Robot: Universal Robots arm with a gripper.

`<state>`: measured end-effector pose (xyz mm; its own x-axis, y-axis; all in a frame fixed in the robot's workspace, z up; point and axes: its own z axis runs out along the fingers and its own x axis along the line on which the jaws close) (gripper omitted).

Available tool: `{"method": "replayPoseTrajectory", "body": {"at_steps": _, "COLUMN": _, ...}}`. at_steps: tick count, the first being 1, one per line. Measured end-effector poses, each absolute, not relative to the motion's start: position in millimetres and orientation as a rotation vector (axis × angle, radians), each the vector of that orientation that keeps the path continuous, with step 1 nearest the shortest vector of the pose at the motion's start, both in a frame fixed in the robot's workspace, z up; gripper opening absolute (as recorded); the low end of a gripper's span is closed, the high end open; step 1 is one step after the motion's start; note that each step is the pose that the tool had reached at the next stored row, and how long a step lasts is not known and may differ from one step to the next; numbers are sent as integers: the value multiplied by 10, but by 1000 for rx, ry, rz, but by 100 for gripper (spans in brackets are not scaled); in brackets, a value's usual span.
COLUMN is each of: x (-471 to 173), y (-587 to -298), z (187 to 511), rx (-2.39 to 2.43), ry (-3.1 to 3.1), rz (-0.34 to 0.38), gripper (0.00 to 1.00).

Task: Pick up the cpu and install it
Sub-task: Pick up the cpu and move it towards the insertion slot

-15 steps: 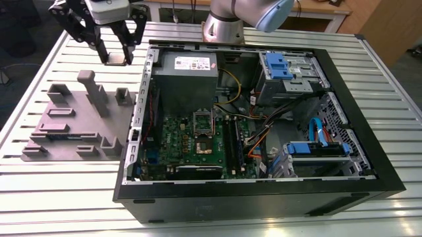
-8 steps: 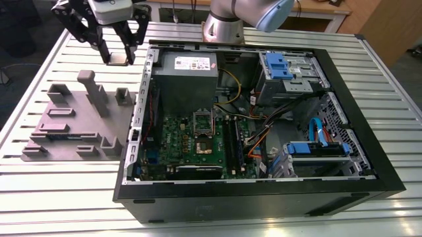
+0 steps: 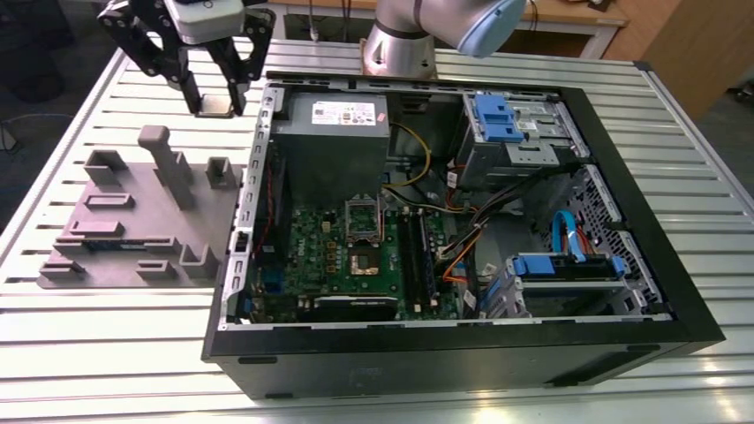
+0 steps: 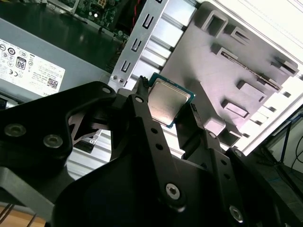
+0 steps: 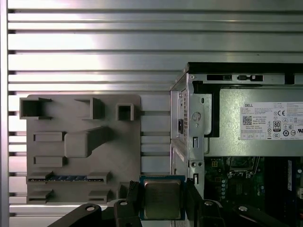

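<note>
Upper left of the exterior view, above the grey holder plate [image 3: 130, 221], the gripper [image 3: 218, 99] is clenched on the cpu [image 5: 162, 198] by two edges, left of the computer case [image 3: 659, 265]. Risk: the edge grip is narrow, so the chip may tilt or slip. Socket [image 3: 363, 258] at frame centre: pins and notch orientation not legible.
</note>
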<state>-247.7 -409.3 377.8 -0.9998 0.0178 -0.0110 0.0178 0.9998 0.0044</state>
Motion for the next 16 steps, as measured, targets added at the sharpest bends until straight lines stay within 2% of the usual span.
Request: {"method": "replayPoseTrajectory", "body": {"at_steps": 16, "x": -2355, "y": -4093, "z": 3777, "rx": 28, "ry": 3130, "rz": 7, "gripper": 47}}
